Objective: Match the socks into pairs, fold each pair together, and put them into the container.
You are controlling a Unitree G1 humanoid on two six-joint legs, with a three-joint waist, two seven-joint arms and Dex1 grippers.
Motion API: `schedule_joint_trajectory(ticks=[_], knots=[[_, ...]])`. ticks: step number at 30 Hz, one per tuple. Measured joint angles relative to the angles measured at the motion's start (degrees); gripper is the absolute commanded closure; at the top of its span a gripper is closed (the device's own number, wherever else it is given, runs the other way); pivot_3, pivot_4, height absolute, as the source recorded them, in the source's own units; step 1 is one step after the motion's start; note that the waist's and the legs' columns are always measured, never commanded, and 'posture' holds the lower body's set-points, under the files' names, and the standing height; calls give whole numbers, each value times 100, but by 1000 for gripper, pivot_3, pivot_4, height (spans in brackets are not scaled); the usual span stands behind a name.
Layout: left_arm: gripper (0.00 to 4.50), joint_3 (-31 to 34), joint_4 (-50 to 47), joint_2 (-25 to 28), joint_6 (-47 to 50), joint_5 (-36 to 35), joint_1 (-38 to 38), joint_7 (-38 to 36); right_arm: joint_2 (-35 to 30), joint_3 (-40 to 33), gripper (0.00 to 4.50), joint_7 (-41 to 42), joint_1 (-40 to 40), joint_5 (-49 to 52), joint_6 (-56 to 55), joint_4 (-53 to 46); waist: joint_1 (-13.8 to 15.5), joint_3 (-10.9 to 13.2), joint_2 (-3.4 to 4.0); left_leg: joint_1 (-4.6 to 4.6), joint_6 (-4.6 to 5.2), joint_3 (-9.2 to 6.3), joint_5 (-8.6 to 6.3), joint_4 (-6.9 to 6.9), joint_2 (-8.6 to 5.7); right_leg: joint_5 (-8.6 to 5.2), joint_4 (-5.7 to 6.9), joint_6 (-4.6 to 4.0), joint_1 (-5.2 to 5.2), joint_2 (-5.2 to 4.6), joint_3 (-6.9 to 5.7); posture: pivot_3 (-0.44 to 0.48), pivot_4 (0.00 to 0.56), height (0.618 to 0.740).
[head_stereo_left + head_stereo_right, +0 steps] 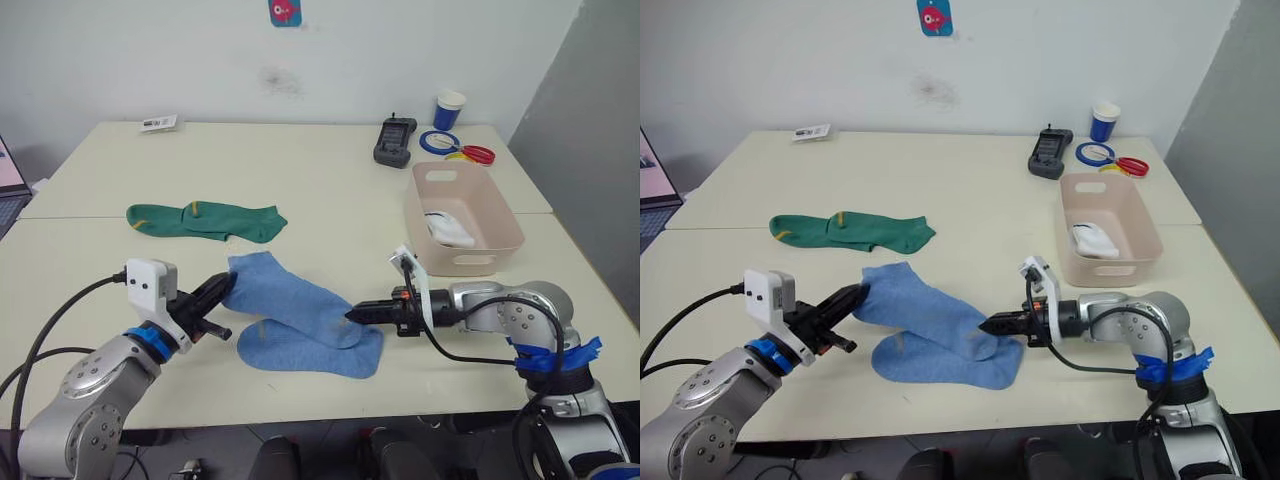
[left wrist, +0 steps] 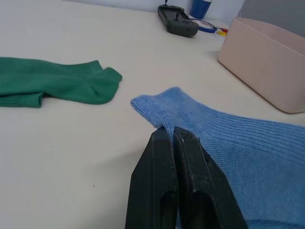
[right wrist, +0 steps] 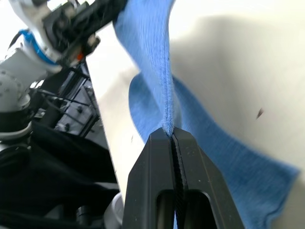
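The blue socks (image 1: 300,320) are soft ribbed knit, matt and a bit fuzzy at the edges. The green socks (image 1: 205,220) look like the same kind of cloth. Right of them, the tub (image 1: 497,232) is smooth pale plastic, and the table (image 1: 300,165) looks smooth, matt.

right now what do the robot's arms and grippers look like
Both arms are silver-grey metal with rounded joints, blue tape at the wrists and black cables looping alongside. The left gripper has a white box mounted above it; the right gripper has a white bracket and an orange mark. Each has two black tapered fingers.
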Motion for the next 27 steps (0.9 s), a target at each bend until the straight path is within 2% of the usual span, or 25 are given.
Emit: schedule_joint_trajectory(ticks=[4,7,13,20,24,27], knots=[[4461,-177,-133,-218,-9,26,418,97,-67,-41,4500,95,-255,-125,-144,419,3,1,2,4,0,4,0,-1,1,0,4,-1,2,0,-6,0,150,740],[4461,-391,-198,-371,-100,106,459,199,-138,-33,4500,253,-341,-186,-211,654,11,1,2,3,0,3,0,-2,1,0,5,-1,2,1,-7,0,150,740],[4461,-435,-130,-385,-255,211,-144,351,-256,8,4500,439,-308,-163,-159,536,16,1,2,2,0,3,0,-1,0,0,5,-1,1,2,-7,0,150,740],[4461,-348,546,157,-257,232,-740,48,188,6,4500,238,32,161,275,-72,2,2,4,3,0,-2,0,-4,4,0,8,-1,-1,9,-10,0,150,740],[4461,-909,1045,476,-267,480,-1149,-514,539,-175,4500,-67,209,456,659,-296,16,2,3,2,0,3,0,-2,-2,0,6,-1,1,5,-8,0,150,740],[4461,-1553,1554,412,-401,765,-1774,-853,868,-302,4500,-346,444,697,976,-397,48,2,3,-3,0,2,0,-2,-7,0,2,0,1,5,-12,0,150,740]])
